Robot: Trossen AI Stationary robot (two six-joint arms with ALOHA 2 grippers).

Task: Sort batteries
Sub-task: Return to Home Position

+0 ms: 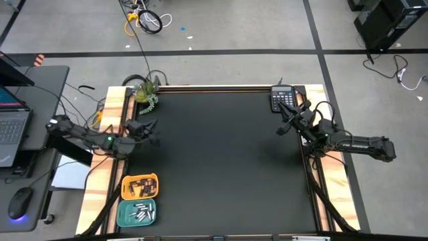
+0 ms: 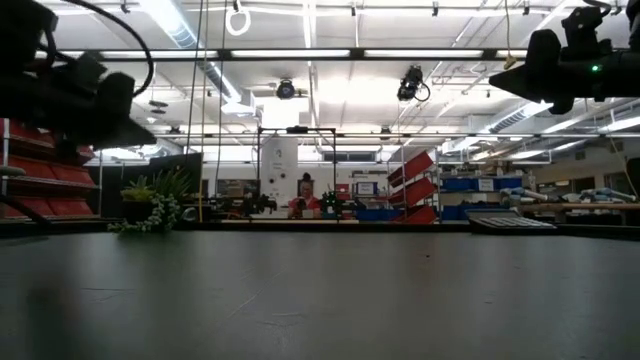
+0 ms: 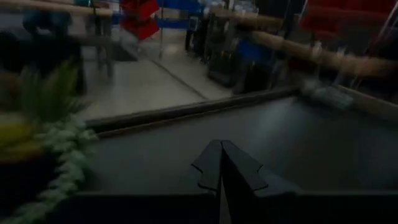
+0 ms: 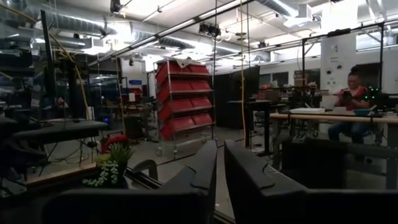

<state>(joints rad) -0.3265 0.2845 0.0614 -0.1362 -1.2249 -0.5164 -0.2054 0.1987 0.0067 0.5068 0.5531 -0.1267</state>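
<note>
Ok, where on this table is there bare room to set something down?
The middle of the black mat is bare, from the plant and calculator at its far corners to the near edge. Crowded: by the left gripper and right gripper at its sides, and the yellow bin and green bin near left.

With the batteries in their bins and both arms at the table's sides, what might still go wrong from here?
1. The right gripper hangs close beside the calculator; a swing toward that corner might knock it.
2. The left gripper is near the plant, whose trailing stems could snag.
3. The yellow bin and green bin sit on the mat's near left corner; a bump could spill the batteries.
</note>
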